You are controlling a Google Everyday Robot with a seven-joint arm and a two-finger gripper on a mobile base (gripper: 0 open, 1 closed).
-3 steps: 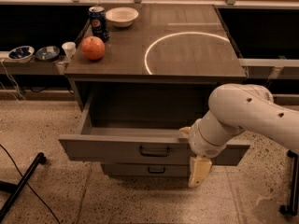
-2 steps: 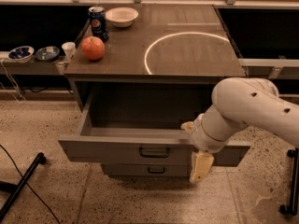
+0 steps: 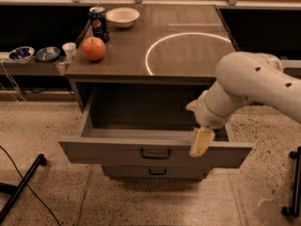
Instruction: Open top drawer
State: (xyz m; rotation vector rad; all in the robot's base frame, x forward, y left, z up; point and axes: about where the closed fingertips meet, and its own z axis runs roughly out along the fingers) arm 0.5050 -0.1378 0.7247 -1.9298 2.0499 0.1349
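The top drawer is pulled far out of the grey cabinet, its deep grey interior showing. Its small black bar handle sits centred on the flat front. A shorter drawer shows below it, closed. My white arm comes in from the right, and my gripper hangs over the drawer's front edge, to the right of the handle and apart from it. One pale finger points down across the front.
On the cabinet top stand a red apple, a blue soda can and a white bowl. Small bowls and a cup sit on a low shelf at left. A black stand leg lies on the floor at lower left.
My arm and gripper have risen slightly and shifted a little forward, the finger now over the drawer's front edge rather than below it. The drawer stays open.
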